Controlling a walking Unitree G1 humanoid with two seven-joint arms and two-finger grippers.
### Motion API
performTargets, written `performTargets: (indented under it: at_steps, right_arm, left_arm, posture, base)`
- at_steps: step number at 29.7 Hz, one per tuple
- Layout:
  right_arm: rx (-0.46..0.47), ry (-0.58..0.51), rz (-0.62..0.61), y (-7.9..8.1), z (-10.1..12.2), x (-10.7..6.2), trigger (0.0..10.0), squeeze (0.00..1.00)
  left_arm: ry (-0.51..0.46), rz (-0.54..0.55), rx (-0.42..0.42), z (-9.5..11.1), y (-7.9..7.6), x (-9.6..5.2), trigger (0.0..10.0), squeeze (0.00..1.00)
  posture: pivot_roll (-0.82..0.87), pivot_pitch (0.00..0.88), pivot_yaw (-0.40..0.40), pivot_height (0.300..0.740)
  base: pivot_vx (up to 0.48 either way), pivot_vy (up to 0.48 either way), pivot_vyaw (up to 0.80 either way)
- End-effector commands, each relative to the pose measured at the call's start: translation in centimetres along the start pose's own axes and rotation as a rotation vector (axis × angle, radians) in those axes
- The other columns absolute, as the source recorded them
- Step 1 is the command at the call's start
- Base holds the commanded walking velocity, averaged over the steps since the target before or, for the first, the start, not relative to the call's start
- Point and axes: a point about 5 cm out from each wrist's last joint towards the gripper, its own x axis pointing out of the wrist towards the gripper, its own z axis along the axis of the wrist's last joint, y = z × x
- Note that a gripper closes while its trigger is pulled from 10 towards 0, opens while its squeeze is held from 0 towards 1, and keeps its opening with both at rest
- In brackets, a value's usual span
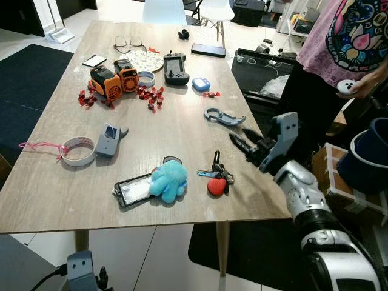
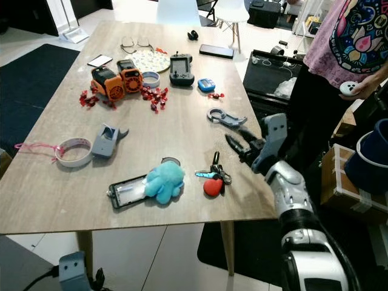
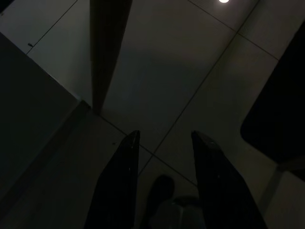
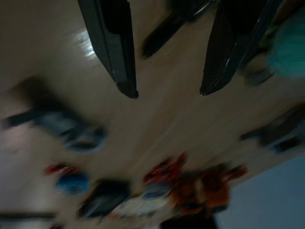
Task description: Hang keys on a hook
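Step in hand, as I judge it: the reach toward the keys, pick-up not yet made. Right end effector [image 1: 244, 140] is hovering just above the worktop [image 1: 54, 194] near its right edge, fingers parted and gripping nothing; the right wrist view is showing part of the key bunch between them. Keys [image 1: 216, 173], with a red heart fob [image 1: 216, 186], are lying flat on the worktop just beyond and below the fingertips, toward the robot's left, not touching them. Next move probably calls for dropping and swinging left over the bunch, then closing on the ring or fob. No hook can be made out.

Left end effector [image 3: 162, 138] is hanging idle below the worktop, fingers apart over tiled floor.

Worktop is pale wood, cluttered: blue plush toy [image 1: 168, 180] left of the keys, grey carabiner [image 1: 221, 116] just ahead of the right end effector. A person [image 1: 339, 42] is standing to its right.
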Motion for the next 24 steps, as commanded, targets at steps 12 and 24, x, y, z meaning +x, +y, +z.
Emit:
performTargets:
  at_steps: [12,24]
  right_arm:
    - [0.023,0.106,0.052,1.4,-2.0,-1.0,10.0,0.00]
    - [0.095,0.150,-0.110,-0.1,-2.3,-1.3,10.0,0.00]
  left_arm:
    - [0.029,-0.019,0.005,-0.7,-0.1,-0.3,10.0,0.00]
    - [0.032,-0.041,0.003,-0.8,-0.7,-0.3,10.0,0.00]
  posture:
    - [0.07,0.089,-0.076,0.740]
    - [0.06,0.095,-0.078,0.740]
  base:
    - [0.000,0.000,0.00]
    - [0.000,0.000,0.00]
